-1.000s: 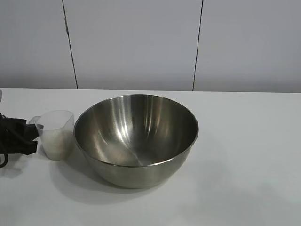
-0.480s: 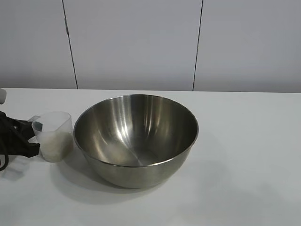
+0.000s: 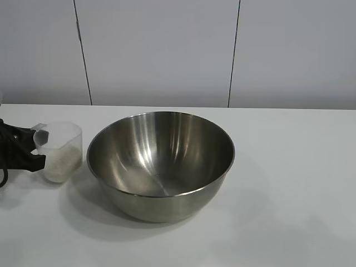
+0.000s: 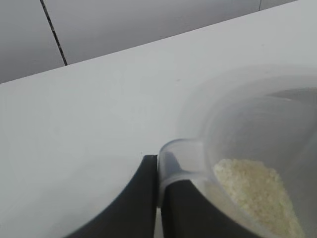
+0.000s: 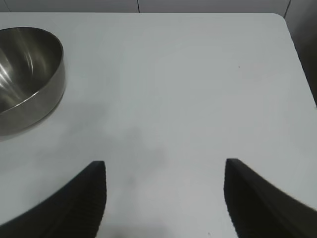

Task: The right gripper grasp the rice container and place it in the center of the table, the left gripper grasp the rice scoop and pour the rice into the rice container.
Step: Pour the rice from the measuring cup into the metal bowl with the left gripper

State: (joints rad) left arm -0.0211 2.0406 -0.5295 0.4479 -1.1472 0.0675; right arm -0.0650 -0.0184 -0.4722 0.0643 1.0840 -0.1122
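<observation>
Broadly, the table (image 3: pixel 300 183) is spreading out as a flat, plain white top, and the rice container (image 3: pixel 161 164) is sitting near its centre: a large round stainless-steel bowl, shiny inside, with streaks of light running down its wall. Just beside it, toward the table's left edge, the rice scoop (image 3: pixel 58 152) is standing out as a small translucent plastic cup with a little side handle, not touching the bowl. The left gripper (image 3: pixel 34 153) is reaching in from that left edge, its black fingers (image 4: pixel 141 198) pinching the scoop's handle tightly between them and holding the cup tilted. Inside the scoop, the rice (image 4: pixel 260 196) is lying as a pale heap of small white grains, filling the lower part. The right gripper (image 5: pixel 165 196) is hanging over bare tabletop toward the right edge, well apart from the bowl, its two tapered fingers spread wide and gripping nothing.
</observation>
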